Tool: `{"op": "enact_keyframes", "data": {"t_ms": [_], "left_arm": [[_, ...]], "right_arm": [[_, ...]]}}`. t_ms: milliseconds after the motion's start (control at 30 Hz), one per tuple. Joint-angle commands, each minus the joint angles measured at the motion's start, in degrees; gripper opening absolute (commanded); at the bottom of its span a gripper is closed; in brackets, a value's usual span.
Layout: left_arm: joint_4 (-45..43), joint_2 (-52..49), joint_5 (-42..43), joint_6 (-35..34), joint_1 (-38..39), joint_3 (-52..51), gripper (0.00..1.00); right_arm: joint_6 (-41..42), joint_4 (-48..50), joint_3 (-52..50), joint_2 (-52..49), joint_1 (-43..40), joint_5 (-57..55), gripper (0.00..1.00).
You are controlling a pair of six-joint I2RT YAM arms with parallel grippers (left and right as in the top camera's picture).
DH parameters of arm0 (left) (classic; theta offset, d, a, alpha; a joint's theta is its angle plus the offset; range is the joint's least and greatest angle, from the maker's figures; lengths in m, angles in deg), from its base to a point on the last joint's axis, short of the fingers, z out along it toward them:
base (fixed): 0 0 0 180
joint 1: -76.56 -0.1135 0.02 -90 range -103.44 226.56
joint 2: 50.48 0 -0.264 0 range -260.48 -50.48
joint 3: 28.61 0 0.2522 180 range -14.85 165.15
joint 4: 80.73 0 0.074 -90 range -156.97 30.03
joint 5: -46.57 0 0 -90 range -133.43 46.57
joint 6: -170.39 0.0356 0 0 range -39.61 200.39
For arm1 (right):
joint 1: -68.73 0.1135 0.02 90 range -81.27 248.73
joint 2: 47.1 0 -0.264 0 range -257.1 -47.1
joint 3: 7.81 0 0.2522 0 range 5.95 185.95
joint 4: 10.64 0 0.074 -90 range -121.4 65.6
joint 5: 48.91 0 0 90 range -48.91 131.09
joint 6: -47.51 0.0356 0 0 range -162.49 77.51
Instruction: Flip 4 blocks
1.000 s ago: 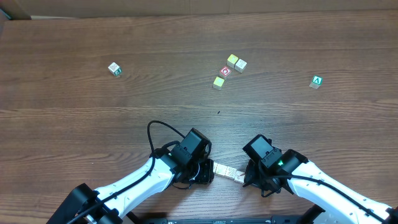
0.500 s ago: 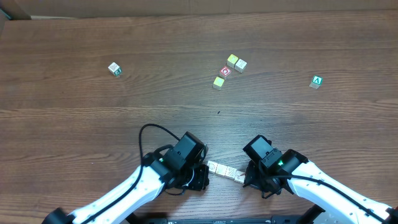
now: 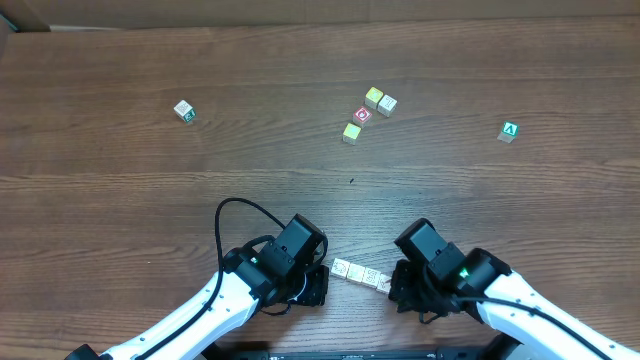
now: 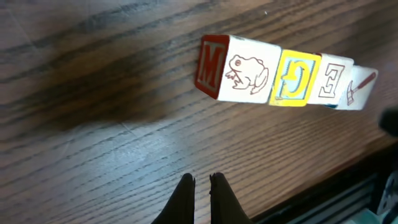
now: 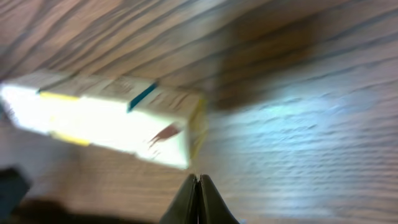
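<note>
Retreat on the left: the left gripper (image 4: 202,180), closed and empty, is sitting clear of the four small pale wooden cubes (image 3: 362,275) it was beside a second ago. They are lying in one touching row at bottom centre of the overhead view. The right gripper (image 5: 199,180), closed on nothing, is rising by the row's right end. Six other cubes (image 3: 351,132) are dotting the upper half.

Blocks: four small pale wooden cubes (image 4: 283,76), printed with frog, yellow letter, E, hammer.
Pose: lay touching, one row.
Place: between left gripper (image 4: 201,182) and right gripper (image 5: 199,182).
</note>
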Motion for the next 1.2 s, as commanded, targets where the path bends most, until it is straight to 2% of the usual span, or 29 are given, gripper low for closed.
{"op": "enact_keyframes", "data": {"t_ms": [0, 233, 700, 1167], "left_arm": [[-0.28, 0.48, -1.81, 1.07, 0.20, -0.13, 0.04], [-0.04, 0.48, -1.66, 1.14, -2.40, -0.13, 0.04], [0.70, 0.48, -1.68, 1.77, -3.45, -0.13, 0.04], [1.42, 0.48, -1.73, 1.79, -3.45, -0.13, 0.04]], "right_arm": [[1.03, 1.05, 0.09, 1.07, 4.59, 2.75, 0.04], [9.44, 4.46, -0.02, 0.15, 13.07, -1.84, 0.04], [9.51, 7.82, -0.02, -7.10, 12.57, -4.55, 0.04], [8.63, 7.85, -0.02, -7.67, 9.38, -6.45, 0.04]]}}
